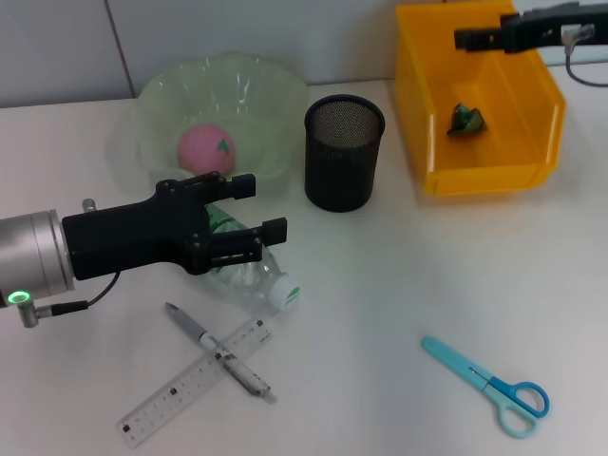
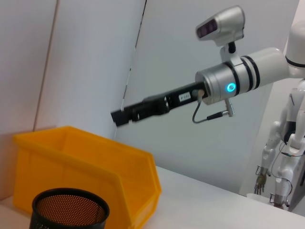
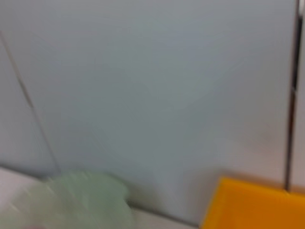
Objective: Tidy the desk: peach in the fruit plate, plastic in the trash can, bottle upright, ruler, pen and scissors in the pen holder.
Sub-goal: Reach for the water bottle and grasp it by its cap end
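Open left hand [image 1: 258, 206] hovers above clear ribbed plastic bottle [image 1: 249, 272] lying flat.

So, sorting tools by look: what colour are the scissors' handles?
Blue handles on the scissors, with a lighter turquoise body; the head view shows them best.

Peach [image 1: 202, 147] in plate [image 1: 275, 85]; plastic [image 1: 466, 120] in bin [image 1: 418, 114]; bottle [image 1: 249, 274] lying.

Peach [image 1: 203, 147] in the plate [image 1: 271, 90]; holder [image 1: 343, 152] between plate and bin [image 1: 532, 142]; bottle [image 1: 255, 275] before plate; pen [image 1: 220, 352] across ruler [image 1: 166, 399].
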Motion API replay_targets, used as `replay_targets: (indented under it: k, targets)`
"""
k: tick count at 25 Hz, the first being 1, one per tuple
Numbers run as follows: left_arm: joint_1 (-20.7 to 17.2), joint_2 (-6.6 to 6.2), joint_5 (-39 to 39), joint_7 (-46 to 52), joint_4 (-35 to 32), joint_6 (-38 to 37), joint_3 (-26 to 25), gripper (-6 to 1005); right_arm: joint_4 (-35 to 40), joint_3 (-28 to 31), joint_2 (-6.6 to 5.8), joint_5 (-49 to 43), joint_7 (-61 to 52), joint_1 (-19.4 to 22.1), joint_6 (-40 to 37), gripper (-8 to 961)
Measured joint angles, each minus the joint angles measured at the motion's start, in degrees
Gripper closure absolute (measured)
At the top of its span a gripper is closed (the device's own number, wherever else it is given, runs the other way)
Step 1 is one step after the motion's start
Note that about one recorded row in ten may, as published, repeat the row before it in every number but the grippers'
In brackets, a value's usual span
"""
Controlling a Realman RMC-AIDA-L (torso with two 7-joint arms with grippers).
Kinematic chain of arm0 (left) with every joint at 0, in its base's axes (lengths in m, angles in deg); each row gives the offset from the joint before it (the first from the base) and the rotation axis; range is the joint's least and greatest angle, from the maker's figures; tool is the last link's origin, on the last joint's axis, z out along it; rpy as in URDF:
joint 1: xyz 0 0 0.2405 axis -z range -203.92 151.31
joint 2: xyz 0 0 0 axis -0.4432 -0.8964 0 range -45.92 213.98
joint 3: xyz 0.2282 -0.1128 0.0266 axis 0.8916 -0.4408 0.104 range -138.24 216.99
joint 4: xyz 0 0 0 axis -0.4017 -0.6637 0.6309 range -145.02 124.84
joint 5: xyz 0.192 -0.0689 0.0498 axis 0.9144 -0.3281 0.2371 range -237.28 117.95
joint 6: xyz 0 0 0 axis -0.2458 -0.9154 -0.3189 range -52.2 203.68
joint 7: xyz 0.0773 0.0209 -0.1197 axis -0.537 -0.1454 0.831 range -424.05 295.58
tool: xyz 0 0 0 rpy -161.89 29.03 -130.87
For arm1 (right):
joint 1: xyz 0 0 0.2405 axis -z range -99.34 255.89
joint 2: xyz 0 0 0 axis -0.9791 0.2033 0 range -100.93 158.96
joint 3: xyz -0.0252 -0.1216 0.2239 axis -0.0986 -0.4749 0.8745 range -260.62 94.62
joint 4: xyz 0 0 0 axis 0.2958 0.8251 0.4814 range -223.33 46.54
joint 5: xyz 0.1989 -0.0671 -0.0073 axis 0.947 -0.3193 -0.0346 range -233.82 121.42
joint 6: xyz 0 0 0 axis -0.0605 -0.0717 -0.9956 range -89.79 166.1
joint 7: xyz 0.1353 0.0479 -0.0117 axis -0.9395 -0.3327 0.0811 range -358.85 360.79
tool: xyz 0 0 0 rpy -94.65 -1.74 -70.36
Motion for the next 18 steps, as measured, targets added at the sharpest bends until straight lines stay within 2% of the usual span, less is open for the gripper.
replay_targets:
  k: [1,4,11,15,18]
  targets:
    - [0.01,-0.03,0.00,-0.01,0.00,-0.16,-0.07,191,0.00,0.00,0.00,0.00,0.00,0.00,0.00,158]
    - [-0.03,-0.14,-0.02,-0.02,0.00,-0.93,-0.89,191,1.16,-0.02,-0.18,8.35,3.26,2.75,-2.58,158]
    - [-0.22,-0.21,-0.01,-0.03,0.00,-2.20,-2.00,192,1.62,0.20,-1.17,28.47,12.81,10.42,-15.58,158]
    - [-0.25,-0.24,0.03,-0.03,0.00,-2.22,-2.02,193,0.61,0.20,-1.96,30.11,15.48,13.77,-24.20,158]
    - [-0.23,-0.23,0.43,-0.03,0.00,-2.11,-2.03,194,-0.22,0.22,-2.47,29.29,16.32,14.88,-27.03,158]
